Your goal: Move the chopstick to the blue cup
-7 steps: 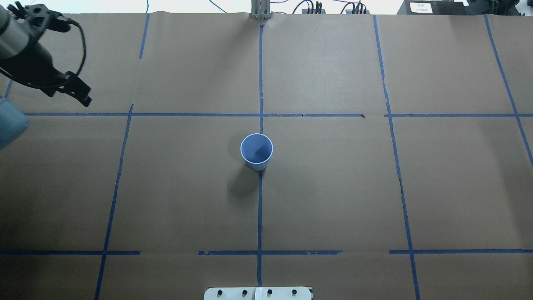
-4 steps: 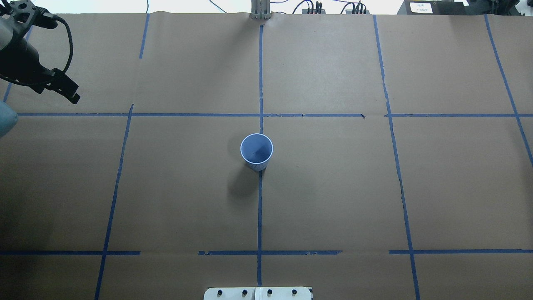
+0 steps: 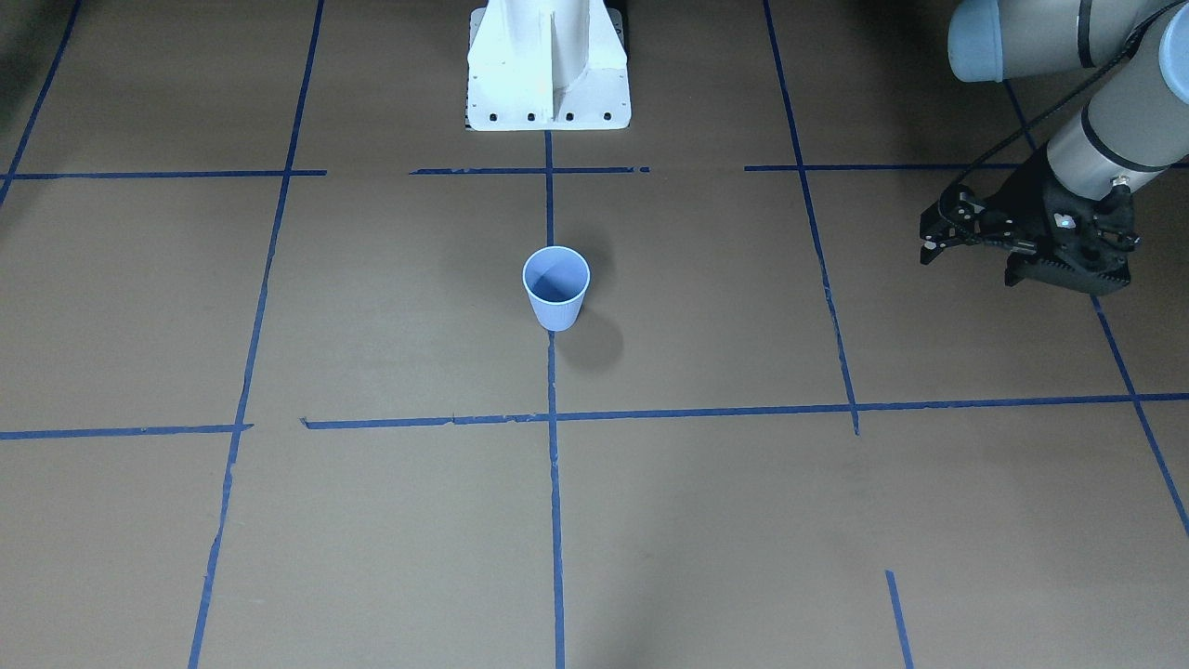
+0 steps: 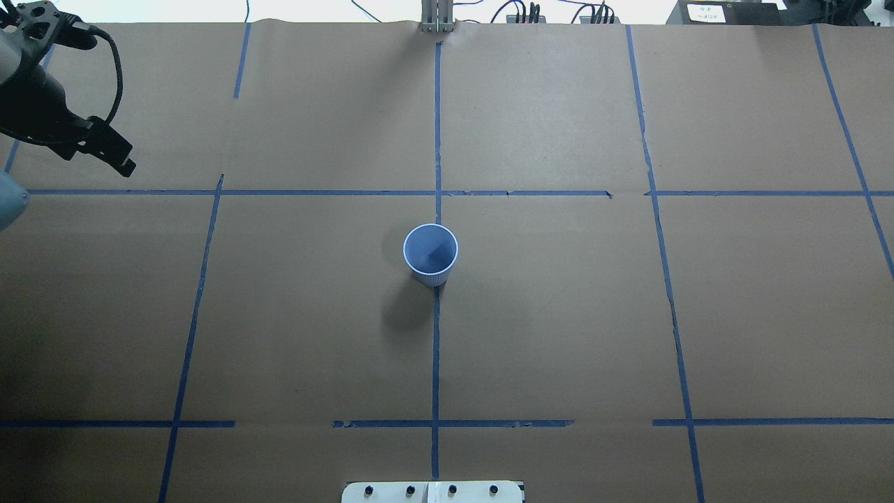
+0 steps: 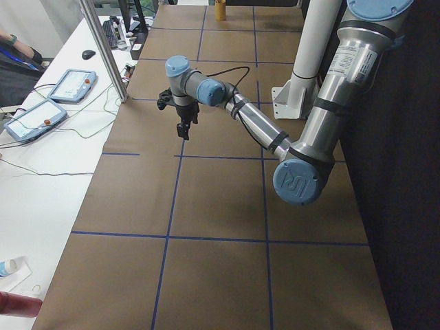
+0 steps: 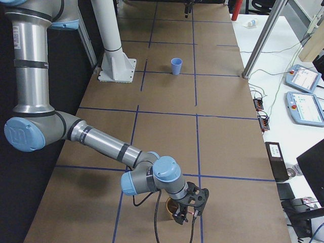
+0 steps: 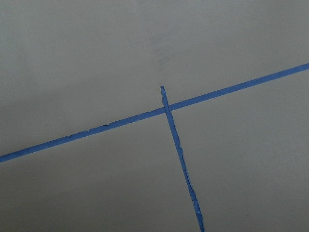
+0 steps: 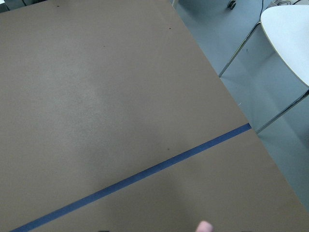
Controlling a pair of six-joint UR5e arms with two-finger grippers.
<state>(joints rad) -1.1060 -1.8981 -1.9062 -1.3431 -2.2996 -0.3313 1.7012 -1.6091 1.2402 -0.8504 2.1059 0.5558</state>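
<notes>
At the robot's right end of the table (image 4: pixel 559 314), the right gripper (image 6: pixel 188 206) hangs low. From this side angle I can't tell whether its fingers are spread or pressed together. Right at the bottom edge of its wrist view a pale pink tip pokes in: that's the chopstick (image 8: pixel 205 226), close under the gripper, the rest of it out of sight. An orange cup (image 6: pixel 171 207) sits just beside that gripper, half covered by it. Over on the other side, the left gripper (image 4: pixel 124 163) hovers pointing straight down above the table, fingers spread wide apart. And the blue cup (image 4: pixel 430 253)? Upright at table centre, on the middle tape line (image 4: pixel 436 349), well apart from both grippers and from the chopstick.
</notes>
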